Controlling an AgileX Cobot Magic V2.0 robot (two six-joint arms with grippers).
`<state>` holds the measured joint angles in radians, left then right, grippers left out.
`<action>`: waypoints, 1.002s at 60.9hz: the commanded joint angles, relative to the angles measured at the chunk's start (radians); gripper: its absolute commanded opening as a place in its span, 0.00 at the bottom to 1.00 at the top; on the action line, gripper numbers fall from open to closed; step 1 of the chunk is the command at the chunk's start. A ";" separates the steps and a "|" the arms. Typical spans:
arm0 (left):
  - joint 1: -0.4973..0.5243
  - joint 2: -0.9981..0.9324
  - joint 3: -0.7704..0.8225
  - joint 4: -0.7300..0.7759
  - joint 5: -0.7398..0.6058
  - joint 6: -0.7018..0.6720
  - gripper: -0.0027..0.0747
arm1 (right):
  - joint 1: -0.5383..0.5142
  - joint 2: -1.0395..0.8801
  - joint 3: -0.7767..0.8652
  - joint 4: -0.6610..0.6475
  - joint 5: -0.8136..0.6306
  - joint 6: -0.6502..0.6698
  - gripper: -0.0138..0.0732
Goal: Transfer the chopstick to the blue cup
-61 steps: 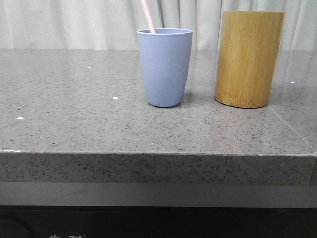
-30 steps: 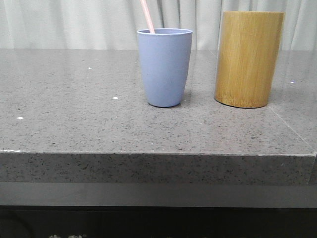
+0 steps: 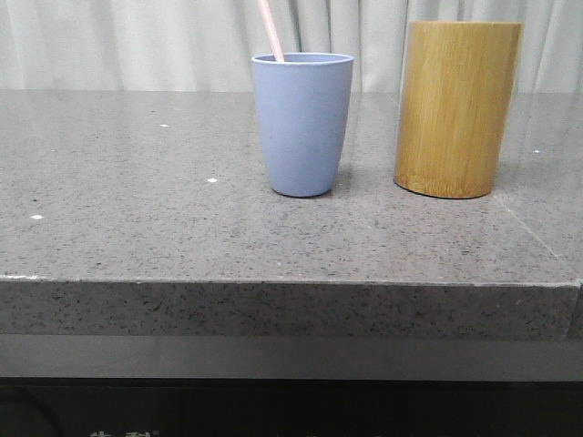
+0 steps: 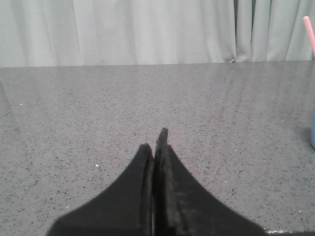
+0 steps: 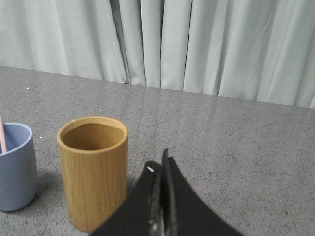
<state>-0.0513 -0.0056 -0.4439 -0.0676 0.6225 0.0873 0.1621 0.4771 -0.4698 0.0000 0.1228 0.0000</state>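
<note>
The cup (image 3: 303, 123) stands upright on the grey speckled surface (image 3: 137, 218), and it serves as the landmark here. A pink chopstick (image 3: 271, 29) stands inside it, leaning against the rim on the side away from the holder, its upper end slanting out past the top of the front view; only that upper part shows, so I cannot tell how many sticks there are. The holder (image 3: 457, 108), a taller tan bamboo cylinder, stands just beside the cup on its right, apart from it with a strip of bare surface between them. From the right wrist view the holder's inside looks hollow with nothing showing in it. Pale curtains (image 3: 137, 41) hang behind the cup.

The left fingers (image 4: 156, 147) are clenched together with nothing between them, low over bare surface well to the left of the cup. The right fingers (image 5: 161, 172) are likewise pressed closed on nothing, hovering to the right of the holder, on the far side from the cup.
</note>
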 commanded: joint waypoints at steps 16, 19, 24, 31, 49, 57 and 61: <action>-0.009 -0.004 -0.023 -0.012 -0.085 0.001 0.01 | -0.004 -0.153 0.061 0.000 -0.101 -0.006 0.03; -0.009 -0.004 -0.023 -0.012 -0.085 0.001 0.01 | -0.004 -0.153 0.061 0.000 -0.106 -0.006 0.03; -0.009 -0.004 -0.023 -0.012 -0.085 0.001 0.01 | -0.004 -0.153 0.061 -0.005 -0.108 -0.006 0.03; -0.009 -0.004 -0.023 -0.012 -0.085 0.001 0.01 | -0.004 -0.153 0.061 -0.005 -0.108 -0.006 0.03; -0.009 -0.004 -0.023 -0.012 -0.085 0.001 0.01 | -0.004 -0.153 0.061 -0.005 -0.108 -0.006 0.03; -0.009 -0.004 -0.023 -0.012 -0.085 0.001 0.01 | -0.004 -0.153 0.061 -0.005 -0.108 -0.006 0.03; -0.009 -0.004 -0.023 -0.012 -0.085 0.001 0.01 | -0.004 -0.153 0.061 -0.005 -0.108 -0.006 0.03</action>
<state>-0.0513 -0.0056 -0.4439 -0.0676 0.6225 0.0873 0.1621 0.3174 -0.3823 0.0000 0.1017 0.0000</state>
